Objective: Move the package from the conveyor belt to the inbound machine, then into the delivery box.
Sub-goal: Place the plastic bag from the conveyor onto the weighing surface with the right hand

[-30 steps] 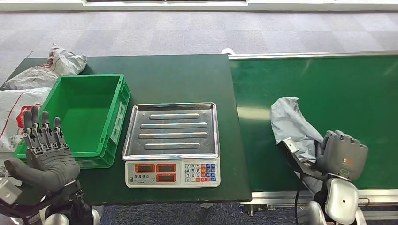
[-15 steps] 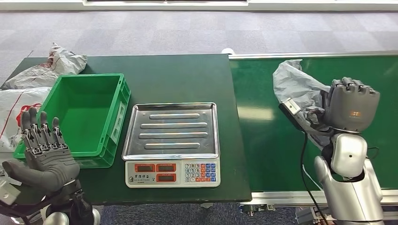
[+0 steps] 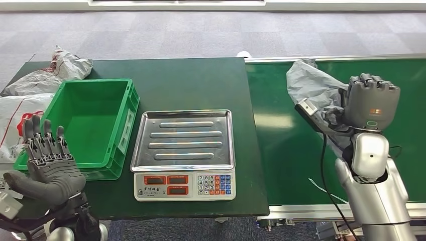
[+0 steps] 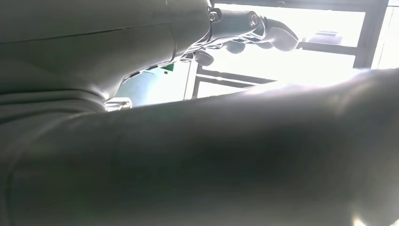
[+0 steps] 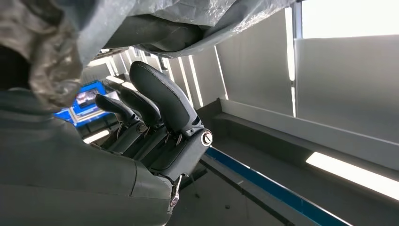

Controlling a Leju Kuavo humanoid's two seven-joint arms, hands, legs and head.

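My right hand grips a grey plastic package and holds it up above the green conveyor belt. In the right wrist view the crumpled package lies against the curled fingers. The inbound machine, a scale with a steel tray and a keypad front, sits on the dark green table left of the belt. The green delivery box stands empty left of the scale. My left hand hovers at the table's near left corner, palm up and fingers apart, holding nothing.
Several grey and white bagged parcels lie on the table's far left, behind and beside the green box. A black cable hangs along my right arm over the belt. Grey carpet lies beyond the table.
My right hand has lifted the package off the belt and carried it up and away from me, then shifted slightly left. The left hand has barely moved.
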